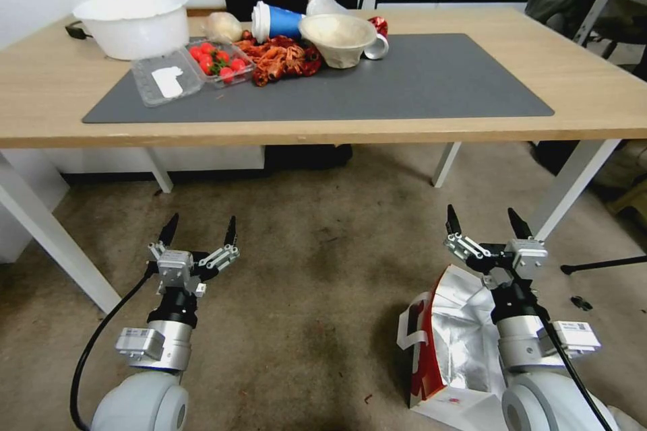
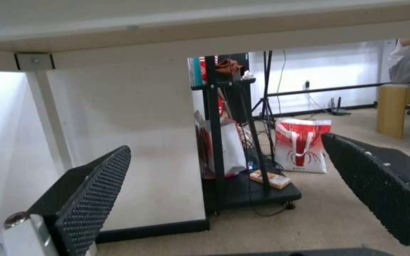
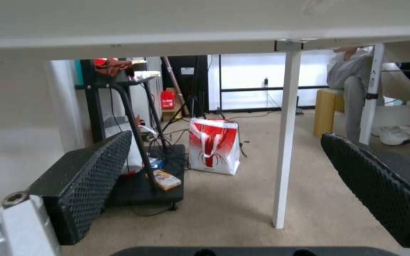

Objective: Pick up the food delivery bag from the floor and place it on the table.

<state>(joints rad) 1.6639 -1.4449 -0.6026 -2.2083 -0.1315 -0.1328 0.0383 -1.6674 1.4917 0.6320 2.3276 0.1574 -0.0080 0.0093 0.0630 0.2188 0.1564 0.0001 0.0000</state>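
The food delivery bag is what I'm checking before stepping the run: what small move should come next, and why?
Probably lower the right tool toward the food delivery bag. The bag stands open on the floor just beneath the right arm, its white strap handles untouched. That tool is open, points under the table and holds nothing. The left tool, also open, hovers farther away over bare floor.

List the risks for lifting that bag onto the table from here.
1. The food delivery bag lies open on the floor directly under the right arm, so the open right gripper may struggle to catch a white strap handle.
2. The table edge overhangs ahead; a lifted bag could strike it.
3. Crayfish, strawberries and a paper bowl crowd the dark grey mat.
The open left gripper hovers idle.
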